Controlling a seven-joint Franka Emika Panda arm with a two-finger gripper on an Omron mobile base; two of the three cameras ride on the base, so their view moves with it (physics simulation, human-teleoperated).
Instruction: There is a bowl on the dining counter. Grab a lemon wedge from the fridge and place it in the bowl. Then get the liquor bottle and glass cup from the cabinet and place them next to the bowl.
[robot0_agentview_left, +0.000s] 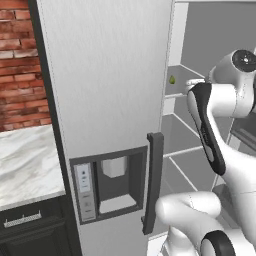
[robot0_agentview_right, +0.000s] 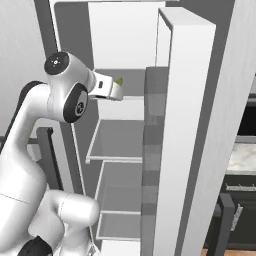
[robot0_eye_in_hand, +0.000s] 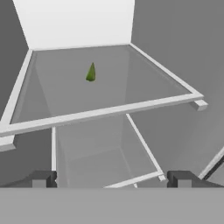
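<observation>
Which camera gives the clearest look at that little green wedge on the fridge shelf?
The hand view: the small green lemon wedge stands unobstructed on the glass shelf. Both base views show it tiny, the right one partly hidden behind the hand.

Rendered home kitchen. Tall steel-faced fridge (robot0_agentview_left: 107, 100) with a water-and-ice dispenser (robot0_agentview_left: 110, 185) set in its shut door and a dark bar handle (robot0_agentview_left: 153, 182) — the other door swung wide on bare glass shelves (robot0_eye_in_hand: 105, 83). Beside it, a marble worktop (robot0_agentview_left: 25, 165) over dark drawers (robot0_agentview_left: 25, 222) — red brick wall (robot0_agentview_left: 17, 65) behind.
</observation>
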